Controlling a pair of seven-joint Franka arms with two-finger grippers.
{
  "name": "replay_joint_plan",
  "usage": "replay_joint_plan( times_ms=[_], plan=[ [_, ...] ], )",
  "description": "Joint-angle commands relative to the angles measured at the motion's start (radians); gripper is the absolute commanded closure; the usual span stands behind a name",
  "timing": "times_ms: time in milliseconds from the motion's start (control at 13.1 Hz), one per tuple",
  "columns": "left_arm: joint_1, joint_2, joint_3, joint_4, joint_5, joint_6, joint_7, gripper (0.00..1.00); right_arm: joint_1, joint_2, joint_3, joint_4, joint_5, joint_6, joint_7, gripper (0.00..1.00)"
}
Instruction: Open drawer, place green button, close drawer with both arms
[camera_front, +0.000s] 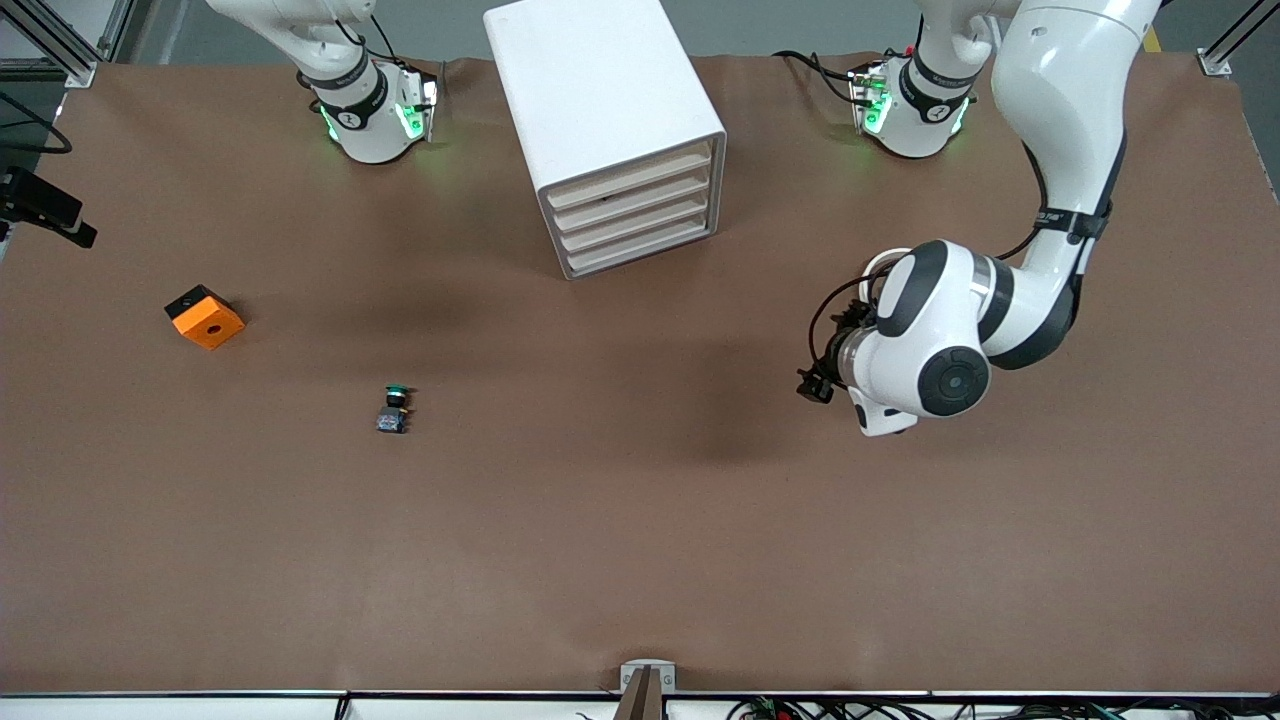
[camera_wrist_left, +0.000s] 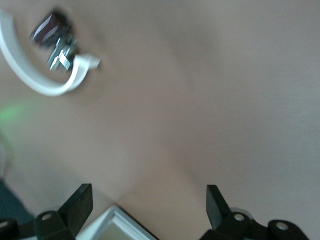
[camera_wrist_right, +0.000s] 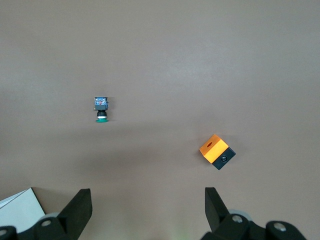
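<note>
Opening step not begun: all four drawers shut in cabinet (camera_front: 610, 130), top centre. Button (camera_front: 396, 409) lies left of centre. Left gripper (camera_wrist_left: 149, 212) and right gripper (camera_wrist_right: 147, 210) both spread, empty. You next bring left gripper to drawer (camera_front: 640, 228) front.

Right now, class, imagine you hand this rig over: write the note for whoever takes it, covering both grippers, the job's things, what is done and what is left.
Left gripper: open, empty, over bare table toward the left arm's end, nearer the front camera than the cabinet.
Right gripper: open, empty, up high over the table; its arm's base and, at the far left edge, its fingers show in the front view.
Drawers: all four shut.
Button: lies on the table, nearer the front camera than the cabinet, beside the orange block.
Done: nothing yet.
Left: open a drawer, put the button in, close it.
</note>
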Motion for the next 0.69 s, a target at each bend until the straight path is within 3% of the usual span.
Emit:
replay_joint_plan(
  times_ms=[0,611],
  plan=[
    [-0.001,0.034,-0.018,0.017,-0.067,-0.056,-0.151,0.00,-0.011,-0.026,0.009,-0.023,0.001,0.005,0.011,0.00],
    [0.004,0.169,-0.044,0.076,-0.357,-0.188,-0.456,0.00,-0.011,-0.026,0.009,-0.023,0.001,0.005,0.011,0.00]
  ],
)
